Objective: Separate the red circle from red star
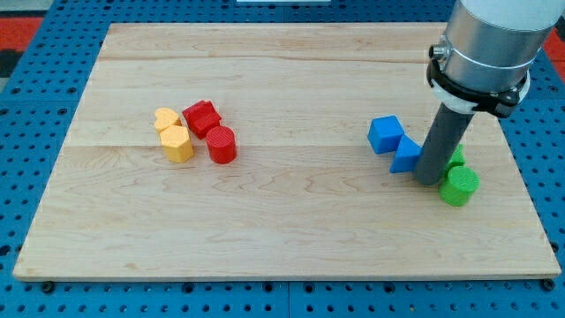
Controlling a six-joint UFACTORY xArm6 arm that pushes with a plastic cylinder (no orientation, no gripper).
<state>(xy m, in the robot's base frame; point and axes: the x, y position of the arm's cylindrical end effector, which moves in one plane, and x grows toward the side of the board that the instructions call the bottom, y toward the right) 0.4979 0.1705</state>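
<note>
Jaws lacking, my tip (428,179) sits well right of touching red circle (222,145) and red star (202,117).

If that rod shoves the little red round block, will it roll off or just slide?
The red circle stands on its flat end, so it probably slides rather than rolls. It looks small and rigid, likely light. Touching the red star, an off-centre push from my tip may make it veer sideways.

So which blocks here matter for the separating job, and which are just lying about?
Job: red circle, red star, touching each other; my tip, far off at the view's right.
Lying about: two yellow blocks, blue cube, blue triangle, green blocks.
</note>
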